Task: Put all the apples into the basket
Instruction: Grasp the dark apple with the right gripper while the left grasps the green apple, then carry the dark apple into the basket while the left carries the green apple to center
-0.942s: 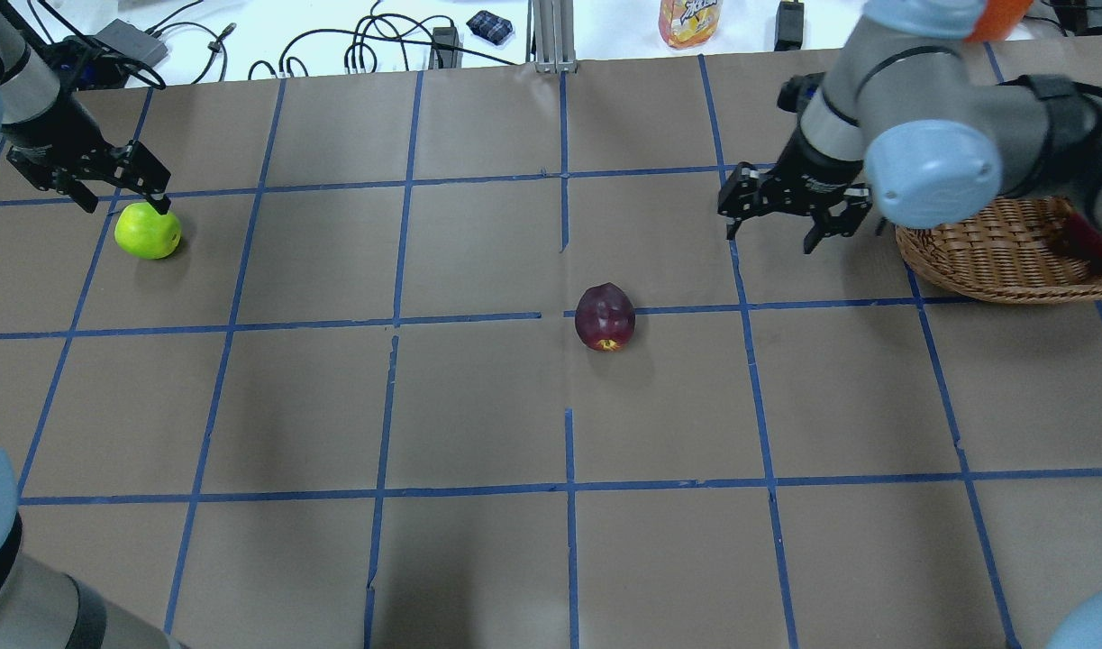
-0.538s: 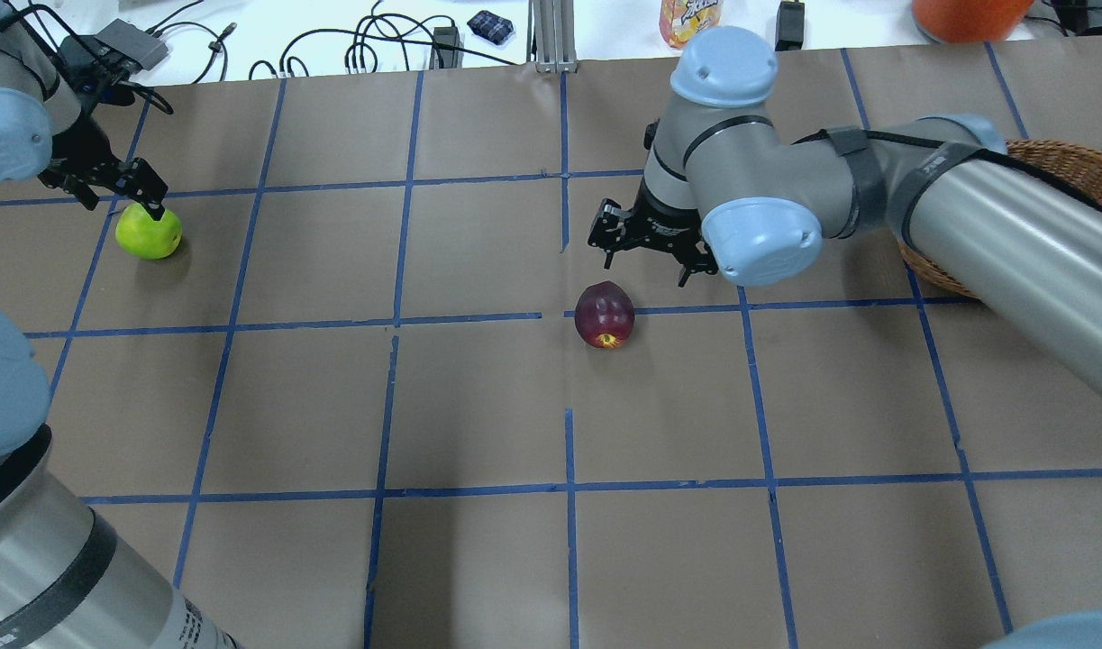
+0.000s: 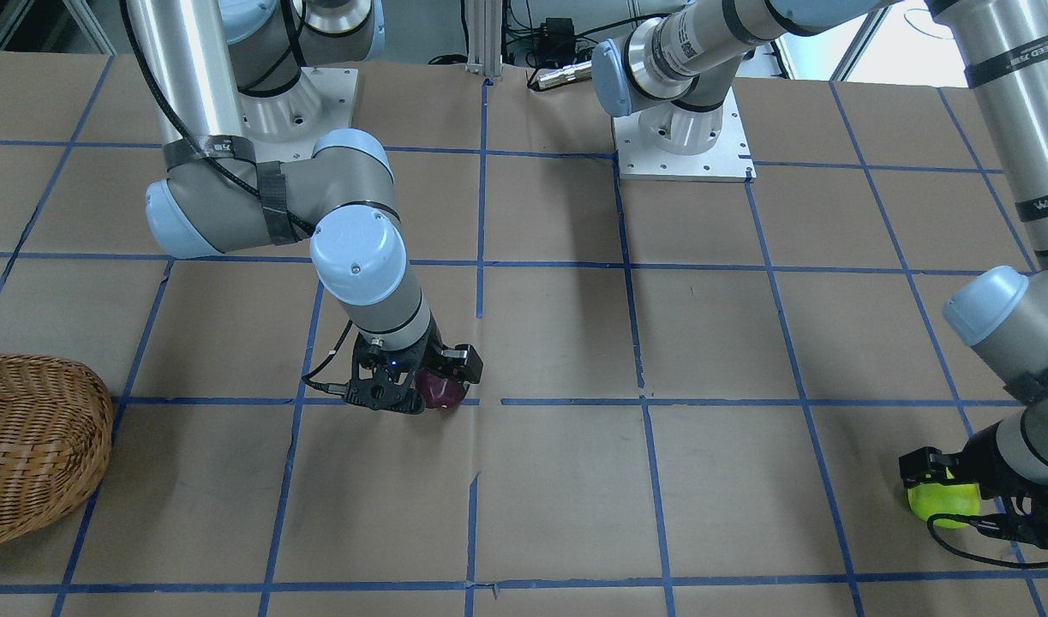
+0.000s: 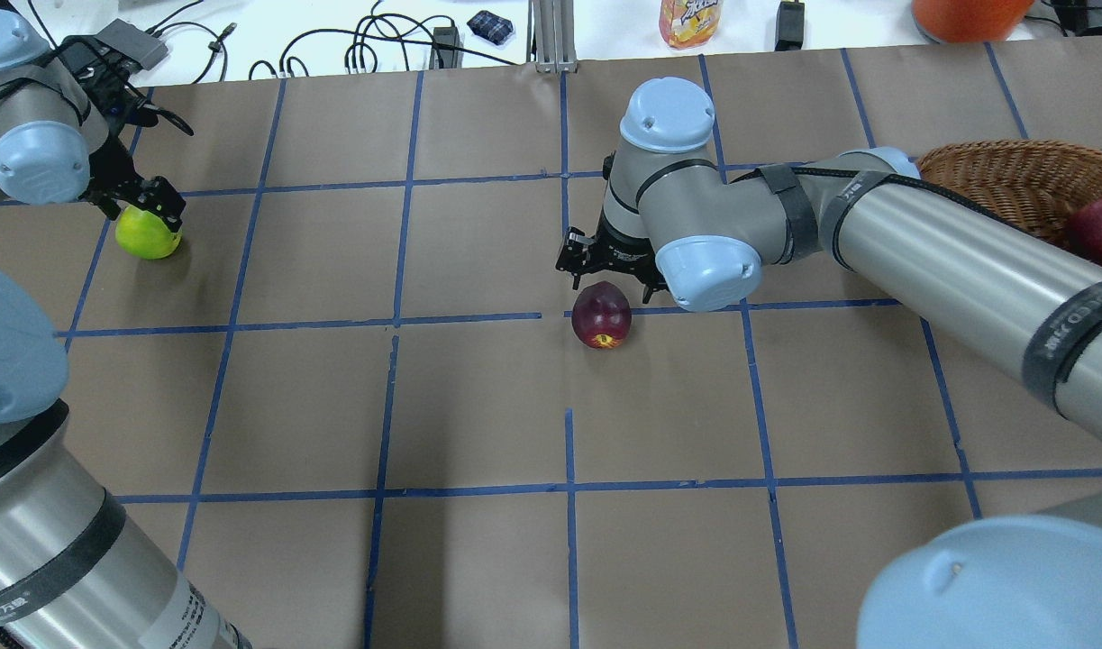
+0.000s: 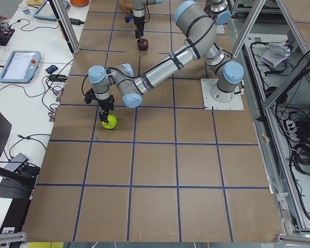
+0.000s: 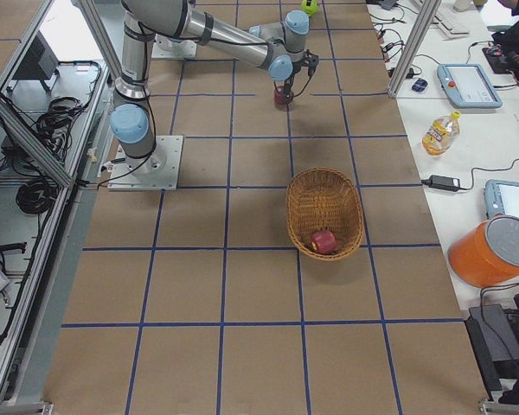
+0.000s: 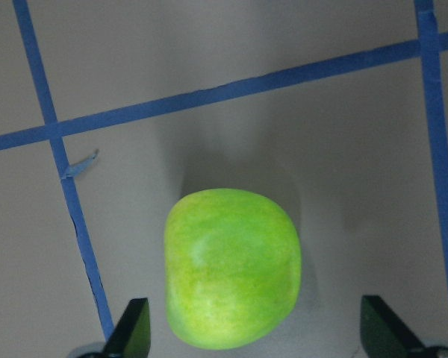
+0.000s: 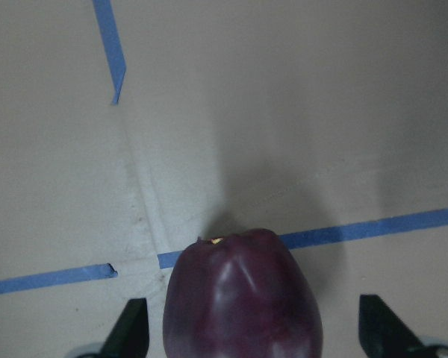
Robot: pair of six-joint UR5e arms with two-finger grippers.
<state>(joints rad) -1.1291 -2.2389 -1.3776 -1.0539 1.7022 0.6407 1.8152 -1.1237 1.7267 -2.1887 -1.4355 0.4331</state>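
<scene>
The brown paper-covered table (image 4: pixel 478 559), gridded with blue tape lines (image 4: pixel 570 451), carries everything. The right arm (image 4: pixel 947 252) stretches from the near right corner of the overhead view to the table's middle, and the left arm (image 4: pixel 28 153) bends down at the far left. The wicker basket (image 6: pixel 324 194) sits on the robot's right side of the table, well apart from both grippers, and holds the red apple (image 6: pixel 323 241) against its inner wall. The maroon apple (image 4: pixel 602 315) lies on the table near the centre, just beside a tape line, with a small yellow spot facing the overhead camera. The green apple (image 4: pixel 147 236) rests on the table at the far left, inside a grid square close to a tape crossing. The right gripper (image 8: pixel 257 328) is lowered over the maroon apple with its jaws spread wide, one finger on each side and a clear gap between each finger and the fruit. The left gripper (image 7: pixel 257 328) is likewise spread above the green apple, its fingers not yet down beside the fruit or touching it, the gap narrower on one side.
</scene>
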